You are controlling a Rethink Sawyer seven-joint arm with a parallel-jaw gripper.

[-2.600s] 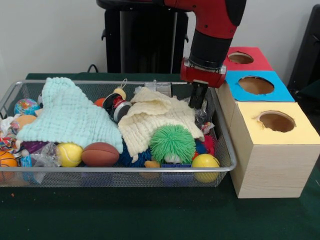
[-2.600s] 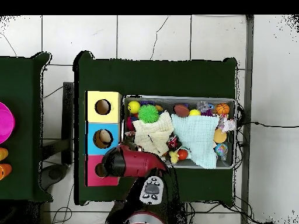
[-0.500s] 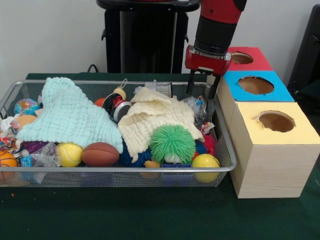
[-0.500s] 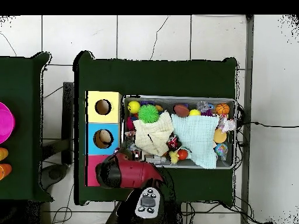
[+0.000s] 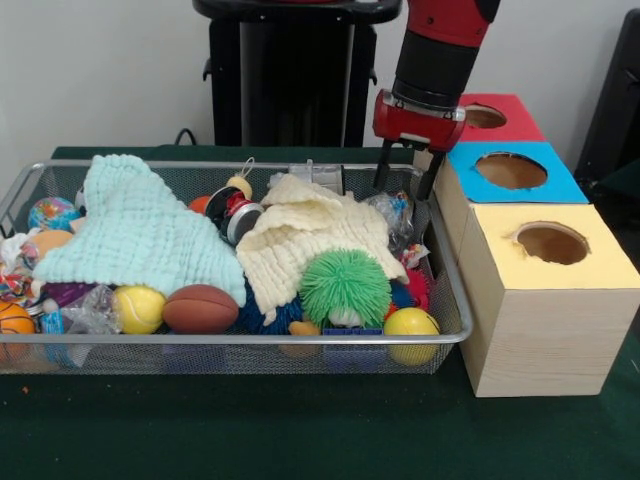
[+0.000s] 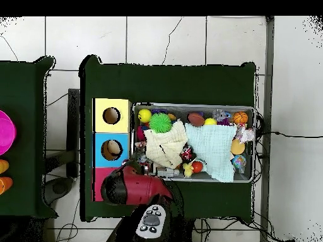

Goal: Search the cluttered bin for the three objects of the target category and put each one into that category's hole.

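Note:
The cluttered bin [image 5: 250, 339] is a silver wire mesh basket full of toys and cloths; it also shows in the overhead view [image 6: 195, 106]. My gripper [image 5: 405, 181] hangs open and empty above the bin's far right corner, close to the blue box [image 5: 512, 171]. Below it lie crinkled clear wrappers [image 5: 398, 215] and a cream cloth [image 5: 310, 240]. A mint cloth [image 5: 140, 232] covers the left part. Red [image 5: 495, 118], blue and yellow [image 5: 552, 245] boxes, each with a round hole, stand right of the bin. In the overhead view my arm [image 6: 135, 188] hides the gripper.
At the bin's near side lie a green spiky ball [image 5: 345, 285], two yellow balls [image 5: 139, 308] [image 5: 411, 330], a brown football [image 5: 201, 308] and an orange basketball [image 5: 12, 320]. The black pedestal [image 5: 290, 80] stands behind the bin. A pink dish [image 6: 5, 132] sits on a side table.
The gripper has risen out of the bin's far right corner and its fingers have spread apart. It holds nothing. The arm has risen only slightly.

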